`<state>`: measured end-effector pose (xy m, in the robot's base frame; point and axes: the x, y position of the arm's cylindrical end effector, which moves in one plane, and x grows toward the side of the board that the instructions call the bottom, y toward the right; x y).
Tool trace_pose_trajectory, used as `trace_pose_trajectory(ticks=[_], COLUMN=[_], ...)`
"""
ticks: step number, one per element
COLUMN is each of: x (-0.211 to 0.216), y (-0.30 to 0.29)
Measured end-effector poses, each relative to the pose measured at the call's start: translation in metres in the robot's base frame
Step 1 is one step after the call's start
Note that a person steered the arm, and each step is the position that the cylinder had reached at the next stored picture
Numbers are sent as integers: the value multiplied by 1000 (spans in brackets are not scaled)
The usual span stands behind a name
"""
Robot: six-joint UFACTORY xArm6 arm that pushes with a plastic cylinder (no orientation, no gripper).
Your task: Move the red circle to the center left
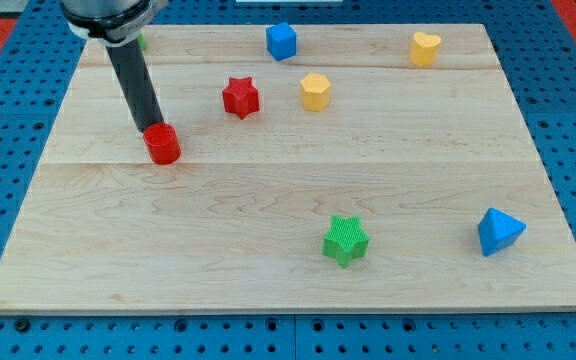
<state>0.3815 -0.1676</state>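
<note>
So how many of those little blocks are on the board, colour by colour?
Red: 2, the red circle and red star
Blue: 2, blue cube, blue triangle
Yellow: 2, yellow hexagon, yellow heart
Green: 2, green star, green block partly hidden behind the arm
Total: 8

red circle [163, 144], upright, board's centre left

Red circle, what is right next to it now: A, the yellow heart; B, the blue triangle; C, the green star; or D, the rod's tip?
D: my tip sits just at the top-left edge of the red circle, while the green star, blue triangle and yellow heart lie far off.
</note>
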Motion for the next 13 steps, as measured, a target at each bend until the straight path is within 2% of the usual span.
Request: trace_pose_trajectory(ticks=[1,2,3,5,7,8,10,11,13], x=[-17,2,31,65,111,103,92,80,77], y=[43,49,28,49,10,-3,10,36,-43])
